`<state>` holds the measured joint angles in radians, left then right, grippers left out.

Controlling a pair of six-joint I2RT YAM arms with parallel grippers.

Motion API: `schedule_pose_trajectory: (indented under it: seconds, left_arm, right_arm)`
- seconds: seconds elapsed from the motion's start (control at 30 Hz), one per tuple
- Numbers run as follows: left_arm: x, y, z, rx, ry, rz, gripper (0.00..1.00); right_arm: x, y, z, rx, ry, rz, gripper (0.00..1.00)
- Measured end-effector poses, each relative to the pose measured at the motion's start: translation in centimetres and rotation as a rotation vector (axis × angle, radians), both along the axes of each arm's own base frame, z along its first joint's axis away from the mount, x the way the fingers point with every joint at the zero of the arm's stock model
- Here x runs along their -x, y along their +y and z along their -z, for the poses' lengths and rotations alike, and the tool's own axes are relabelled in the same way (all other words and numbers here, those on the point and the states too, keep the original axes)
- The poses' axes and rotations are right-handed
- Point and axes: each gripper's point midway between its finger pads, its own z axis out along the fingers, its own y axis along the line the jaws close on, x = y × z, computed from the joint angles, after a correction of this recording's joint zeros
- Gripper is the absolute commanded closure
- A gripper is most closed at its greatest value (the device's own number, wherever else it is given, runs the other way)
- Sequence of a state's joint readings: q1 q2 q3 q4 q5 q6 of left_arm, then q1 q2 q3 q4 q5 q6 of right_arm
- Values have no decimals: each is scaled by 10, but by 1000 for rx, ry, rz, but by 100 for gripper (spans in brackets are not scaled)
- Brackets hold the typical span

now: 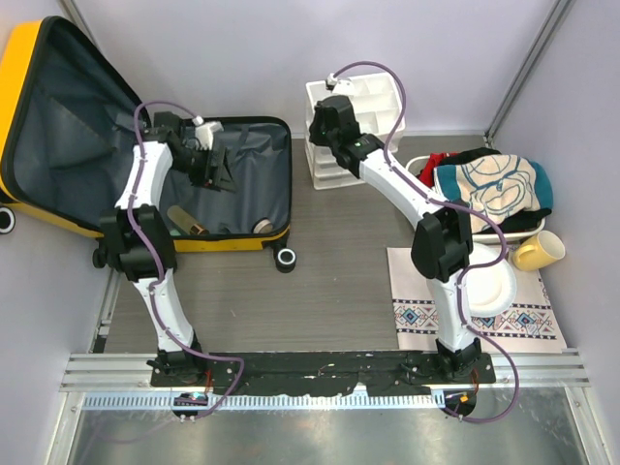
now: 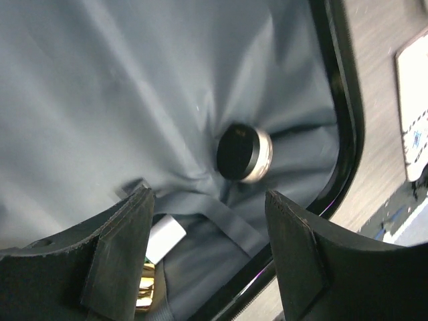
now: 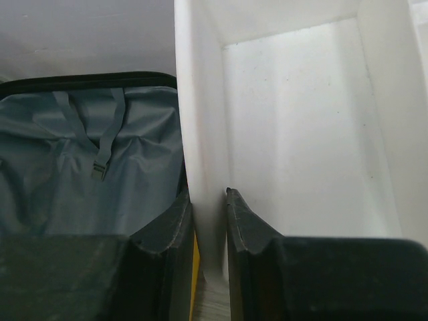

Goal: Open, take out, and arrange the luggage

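The yellow luggage (image 1: 21, 82) lies open at the back left, its grey-lined lid leaning against the wall. My left gripper (image 1: 215, 172) hangs open over the lower half's lining (image 2: 134, 100), holding nothing. Past its fingertips (image 2: 210, 194) a round black tin with a silver rim (image 2: 244, 152) rests near the black zipper edge. A white card (image 2: 164, 239) and a gold item (image 2: 145, 291) lie lower left. My right gripper (image 1: 323, 136) straddles the left wall of the white drawer organizer (image 3: 301, 120), one finger on each side (image 3: 208, 194), shut on that wall.
The organizer (image 1: 363, 97) stands just right of the luggage (image 3: 80, 180). A pile of clothes (image 1: 494, 184) sits at the right. In front of it, a yellow mug (image 1: 538, 252) and a white plate (image 1: 489, 286) rest on a patterned mat (image 1: 426, 315). A suitcase wheel (image 1: 286, 258) sticks out.
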<state>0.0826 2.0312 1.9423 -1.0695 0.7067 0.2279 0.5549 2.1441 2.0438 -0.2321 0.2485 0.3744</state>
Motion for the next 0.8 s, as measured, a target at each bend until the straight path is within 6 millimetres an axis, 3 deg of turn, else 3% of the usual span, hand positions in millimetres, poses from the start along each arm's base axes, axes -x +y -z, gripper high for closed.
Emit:
schedule_pose_trajectory:
  seconds: [0.03,0.07,0.17,0.3,0.4,0.5,0.7,0.8]
  left_arm:
    - [8,-2,9,-7,23,24,30]
    - [15,-4,18,-14,47,47,30]
    - [31,-12,38,-18,103,87,30]
    - [37,-18,42,-16,115,110,30]
    - [34,-18,41,-11,105,109,30]
    - [31,-18,40,-10,93,100,30]
    - [22,-19,37,-3,72,75,30]
    - [19,-19,35,3,68,59,30]
  right_arm:
    - [2,3,0,-4,2,0,69]
    - [4,6,-1,-13,5,0,56]
    - [10,21,-5,-89,25,-13,39]
    - [13,30,-20,-130,9,-86,39]
    - [13,21,-35,-135,-5,-164,37]
    - [0,-26,-60,-120,-52,-175,37]
    - [-46,-174,-112,-65,-139,23,36]
    - [-61,-217,-125,-22,-157,84,33]
